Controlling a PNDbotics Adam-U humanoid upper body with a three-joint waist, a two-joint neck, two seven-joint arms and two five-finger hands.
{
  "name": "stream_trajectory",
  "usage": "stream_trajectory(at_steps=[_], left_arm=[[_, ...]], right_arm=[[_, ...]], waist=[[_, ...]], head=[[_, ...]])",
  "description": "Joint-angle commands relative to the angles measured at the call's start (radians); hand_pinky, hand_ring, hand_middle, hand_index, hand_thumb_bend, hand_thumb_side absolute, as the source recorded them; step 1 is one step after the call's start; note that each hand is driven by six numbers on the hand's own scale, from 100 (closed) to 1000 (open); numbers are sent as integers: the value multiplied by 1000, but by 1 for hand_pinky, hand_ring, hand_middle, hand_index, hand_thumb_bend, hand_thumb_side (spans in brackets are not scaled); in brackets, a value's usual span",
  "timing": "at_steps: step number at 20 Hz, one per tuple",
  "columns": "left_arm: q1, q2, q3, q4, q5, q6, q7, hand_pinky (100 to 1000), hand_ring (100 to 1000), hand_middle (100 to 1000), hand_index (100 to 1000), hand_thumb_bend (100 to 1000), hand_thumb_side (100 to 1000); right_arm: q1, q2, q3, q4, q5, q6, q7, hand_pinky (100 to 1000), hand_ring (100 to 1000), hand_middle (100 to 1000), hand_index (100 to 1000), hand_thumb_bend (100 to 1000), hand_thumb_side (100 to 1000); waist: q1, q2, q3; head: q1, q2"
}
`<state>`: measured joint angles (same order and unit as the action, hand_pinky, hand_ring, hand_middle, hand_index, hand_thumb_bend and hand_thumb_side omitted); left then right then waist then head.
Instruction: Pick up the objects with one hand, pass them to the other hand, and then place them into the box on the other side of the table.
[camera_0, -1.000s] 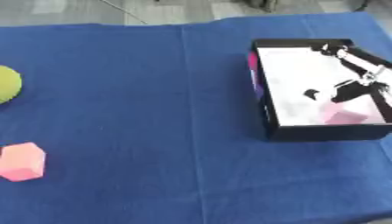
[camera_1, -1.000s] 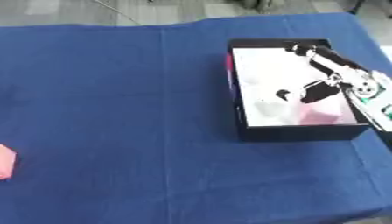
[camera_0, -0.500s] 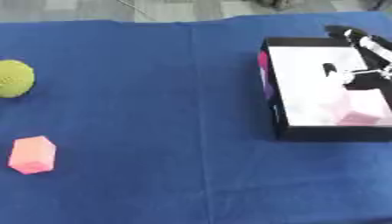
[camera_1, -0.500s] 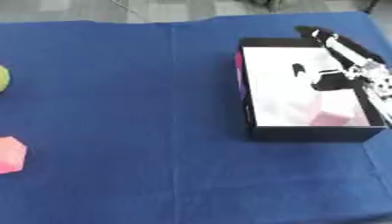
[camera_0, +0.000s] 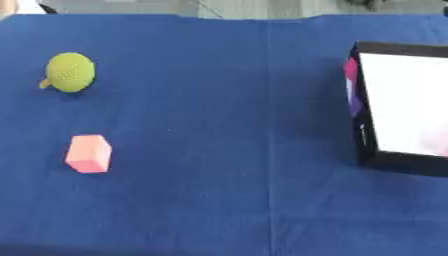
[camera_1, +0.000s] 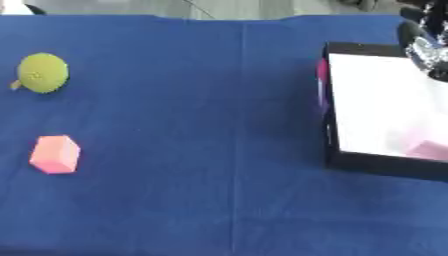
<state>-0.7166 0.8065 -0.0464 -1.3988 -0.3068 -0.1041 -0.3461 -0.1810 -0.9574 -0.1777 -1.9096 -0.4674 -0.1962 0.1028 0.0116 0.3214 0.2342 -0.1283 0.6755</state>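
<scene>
A yellow-green ball (camera_0: 70, 72) lies at the far left of the blue cloth. Nearer to me on the same side sits a pink block (camera_0: 89, 153). At the right stands the black box (camera_1: 385, 166) with a white inside, and a pale pink object (camera_1: 429, 149) rests in its near right corner. Only a blurred black and silver part of my right hand (camera_1: 425, 42) shows, above the box's far right corner in the right eye view. My left hand appears in neither view.
The blue cloth (camera_0: 227, 125) covers the whole table, with a fold line running down its middle. A wide bare stretch of cloth lies between the two objects on the left and the box. Grey floor shows beyond the far edge.
The whole picture has shifted right as the camera turned left. My right hand has drawn back out of the box toward the upper right, leaving the pale pink object inside.
</scene>
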Motion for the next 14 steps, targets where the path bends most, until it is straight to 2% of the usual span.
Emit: stream_trajectory(at_steps=[1, 4, 8, 11, 14], left_arm=[[-38, 76, -12, 58, 25, -94, -191, 889, 821, 778, 900, 372, 621], [-67, 91, -38, 80, 13, -173, -326, 897, 837, 788, 901, 442, 556], [-108, 91, -90, 107, -13, -231, -451, 908, 856, 794, 895, 529, 512], [-142, 76, -134, 127, -50, -252, -508, 913, 869, 800, 890, 589, 524], [-166, 58, -177, 136, -110, -257, -523, 920, 889, 810, 897, 636, 504]], right_arm=[[-1, -19, -16, -51, -19, 22, -37, 1000, 1000, 1000, 1000, 100, 299], [2, -17, -13, -60, -19, 43, -54, 1000, 1000, 1000, 1000, 100, 318], [-2, -13, -7, -50, -20, 67, -58, 1000, 1000, 1000, 1000, 100, 358], [-13, -9, -1, -35, -29, 84, -62, 1000, 1000, 1000, 1000, 100, 361], [-29, 0, 12, -26, -24, 101, -54, 1000, 1000, 1000, 1000, 100, 368]], waist=[[4, -26, -1], [5, -27, -1], [7, -30, 0], [8, -32, -1], [9, -32, -2]], head=[[7, 5], [4, 6], [4, 8], [-8, 7], [-14, 7]])
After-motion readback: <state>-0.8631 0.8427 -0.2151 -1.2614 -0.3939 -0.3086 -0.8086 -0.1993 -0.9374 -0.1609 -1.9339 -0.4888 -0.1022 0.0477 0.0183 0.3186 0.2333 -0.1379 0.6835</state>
